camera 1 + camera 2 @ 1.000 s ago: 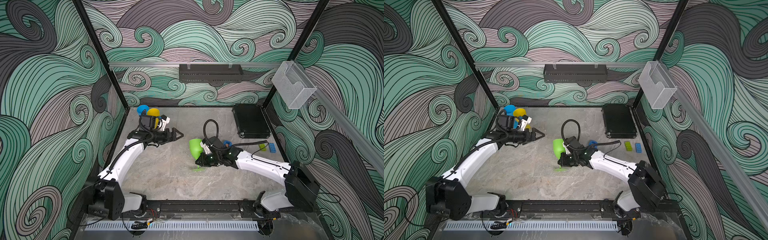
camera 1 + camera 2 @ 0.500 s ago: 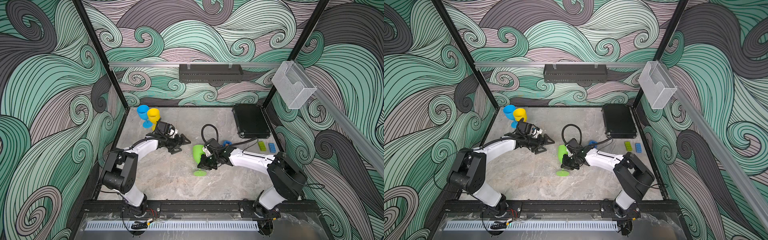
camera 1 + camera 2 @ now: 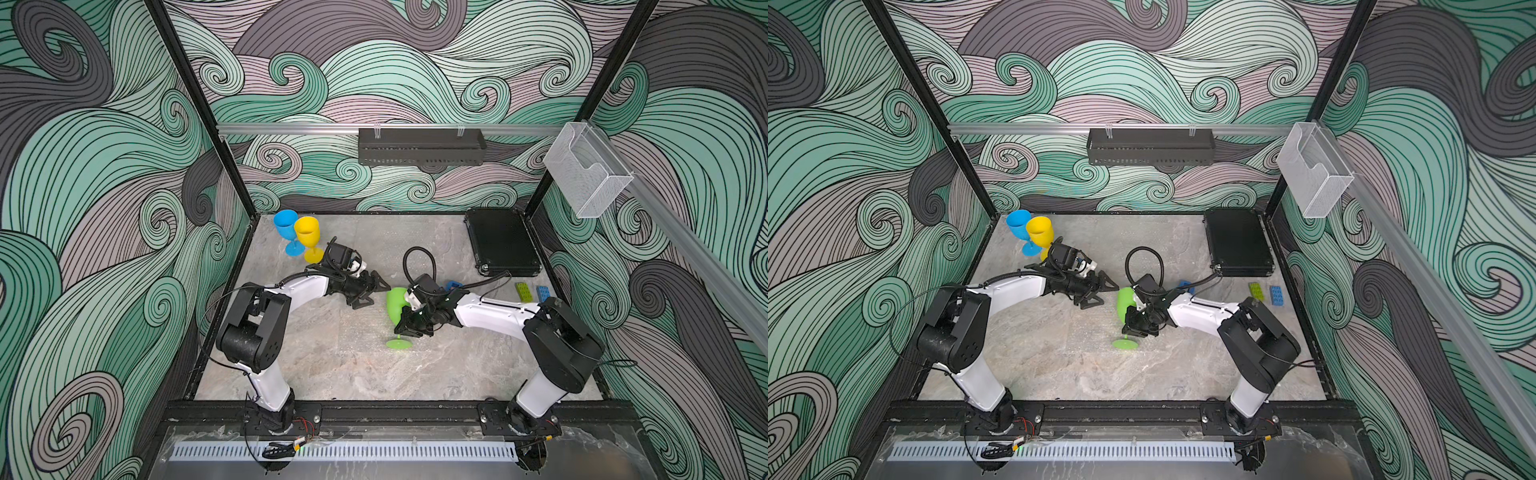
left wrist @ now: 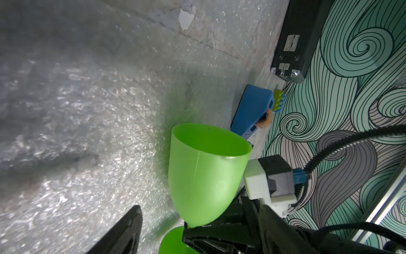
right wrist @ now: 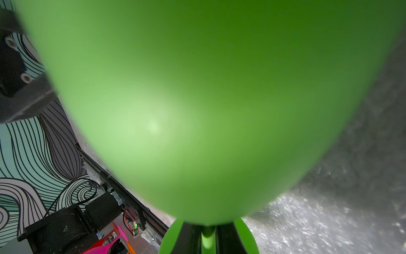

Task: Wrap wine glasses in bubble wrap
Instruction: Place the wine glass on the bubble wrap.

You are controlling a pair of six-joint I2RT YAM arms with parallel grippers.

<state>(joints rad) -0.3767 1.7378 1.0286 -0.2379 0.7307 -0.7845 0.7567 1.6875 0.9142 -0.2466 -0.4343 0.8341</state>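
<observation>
Blue plastic stemmed goblet (image 3: 286, 220) and yellow plastic stemmed goblet (image 3: 306, 235) stand at the far-left wall edge. Left gripper (image 3: 376, 296), jaws spread and empty, sits just beside the tilted green plastic stemmed goblet (image 3: 395, 303). Right gripper (image 3: 401, 326) clenches its stem over the transparent bubble wrap sheet (image 3: 361, 353). Grey marble tabletop (image 3: 415, 382) lies open in front.

**Four Views Set on One Tabletop**

The tabletop (image 3: 332, 374) is viewed in both top views from high above its front edge, looking steeply down toward the back wall (image 3: 395, 83); nearly the same whole scene is shared, shifted slightly sideways between frames. The left wrist view is taken low and close over the bubble wrap (image 4: 87, 110), facing the green goblet (image 4: 204, 176) and, beyond it, the black case (image 4: 294, 44). The right wrist view is held so near the green goblet (image 5: 197, 110) that most of the frame is filled by its bowl. The green goblet is shared by all four views.
</observation>
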